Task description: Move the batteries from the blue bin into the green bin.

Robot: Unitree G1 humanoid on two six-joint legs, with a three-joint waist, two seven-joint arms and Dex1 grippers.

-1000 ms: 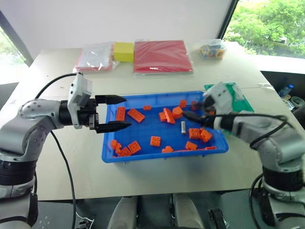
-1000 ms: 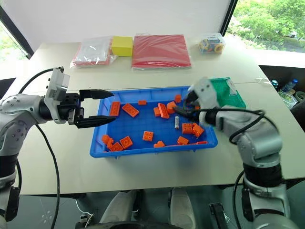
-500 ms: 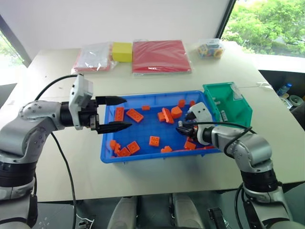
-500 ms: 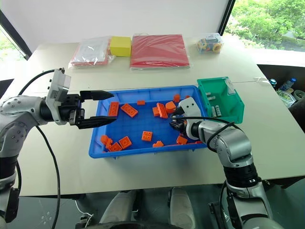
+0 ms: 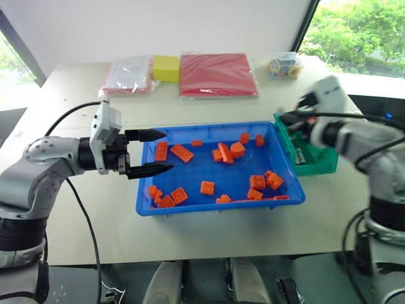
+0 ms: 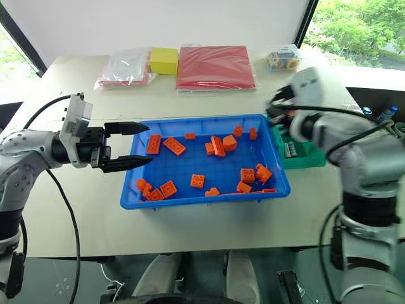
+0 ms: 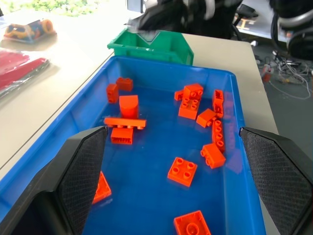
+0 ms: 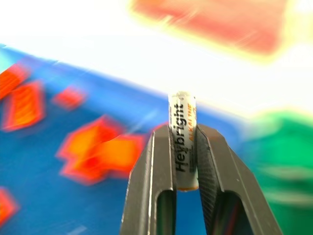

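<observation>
Nearest the robot, the blue bin (image 5: pixel 190 206) holds only orange bricks (image 5: pixel 206 187) now — I count roughly seventeen, though some overlap, and no battery among them. At its left rim the left gripper (image 5: pixel 150 152) hovers level with its two fingers spread apart and nothing between them. Just beyond the bin's right end, the right gripper (image 8: pixel 182 147) is clamped on one battery (image 8: pixel 182 139), held upright between the pads; in the head views that hand sits blurred above the far left corner of the green bin (image 5: pixel 316 161). The step in hand is the carry, and by my judgement it is nearly done. Next the gripper needs to come fully over the green bin's opening and part its fingers — a few pale batteries seem to lie inside already, too small to count.
</observation>
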